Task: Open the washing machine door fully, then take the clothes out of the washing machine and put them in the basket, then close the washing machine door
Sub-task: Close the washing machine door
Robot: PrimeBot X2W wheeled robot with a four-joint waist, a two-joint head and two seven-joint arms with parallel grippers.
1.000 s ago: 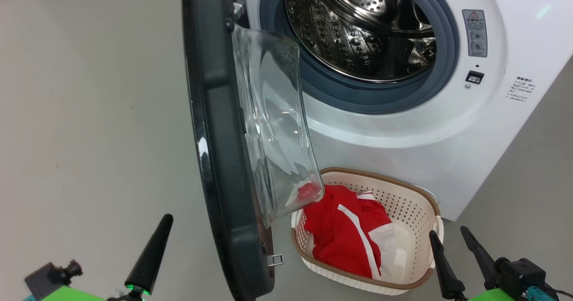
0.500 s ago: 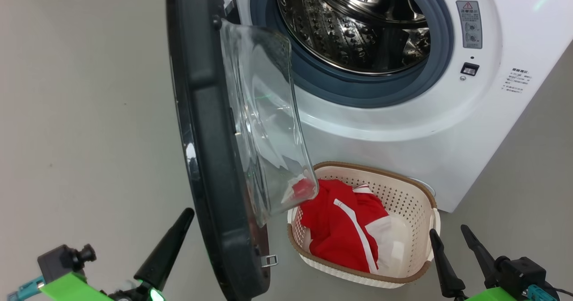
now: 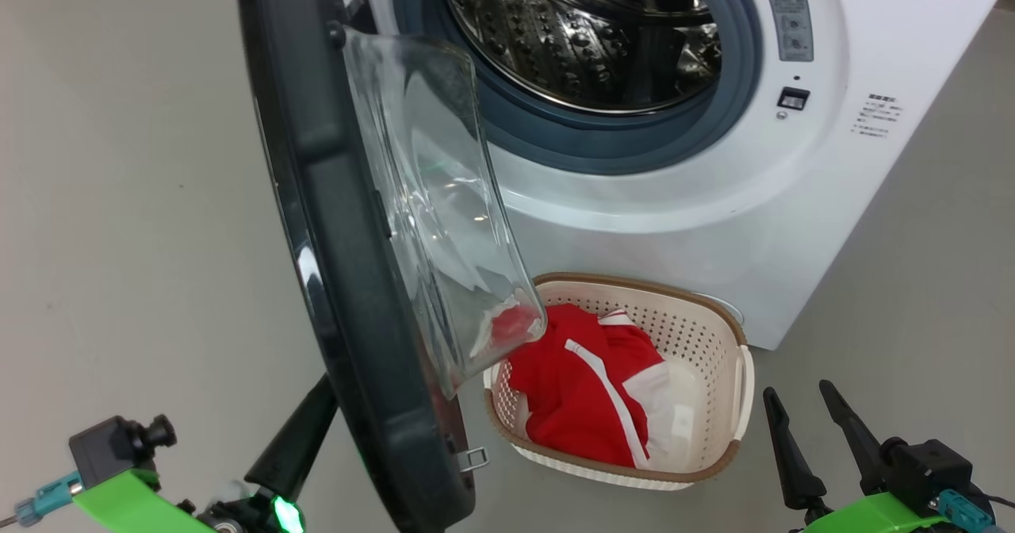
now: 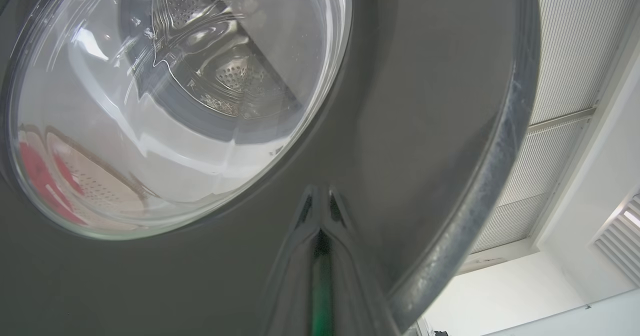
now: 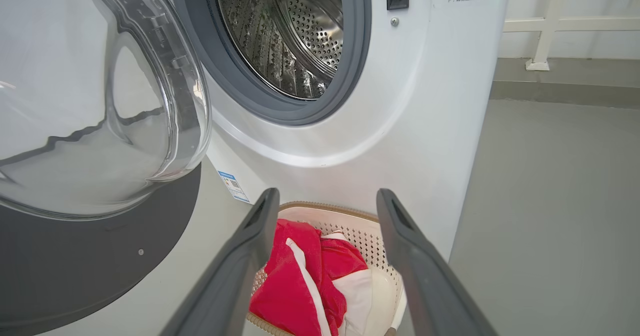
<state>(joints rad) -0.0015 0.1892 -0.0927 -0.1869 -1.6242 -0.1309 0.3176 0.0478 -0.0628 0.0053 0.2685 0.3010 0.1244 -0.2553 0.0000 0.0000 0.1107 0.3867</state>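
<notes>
The washing machine door [image 3: 333, 224] stands open, its black rim edge-on and its glass bowl [image 3: 428, 200] facing the washing machine [image 3: 714, 200]. The steel drum [image 3: 571, 33] looks bare. Red and white clothes [image 3: 571, 390] lie in the cream basket [image 3: 714, 319] on the floor before the machine. My left gripper [image 3: 317, 406] is shut, and its tip rests against the door's [image 4: 425, 101] outer face below the window. At the lower right my right gripper [image 3: 797, 398] is open and holds nothing. In the right wrist view the clothes [image 5: 295, 286] and the basket [image 5: 360, 221] lie below its fingers [image 5: 265, 216].
Bare grey floor [image 3: 119, 200] spreads to the left of the door and to the right of the machine [image 5: 550, 176]. A white railing [image 5: 545, 26] stands at the far wall behind the machine. The basket sits under the door's swing path, close to the glass bowl.
The head view has shifted, so the whole scene sits further left. My shut left gripper has come in from the left, and its tip now hides behind the door's rim. The right gripper has stayed open.
</notes>
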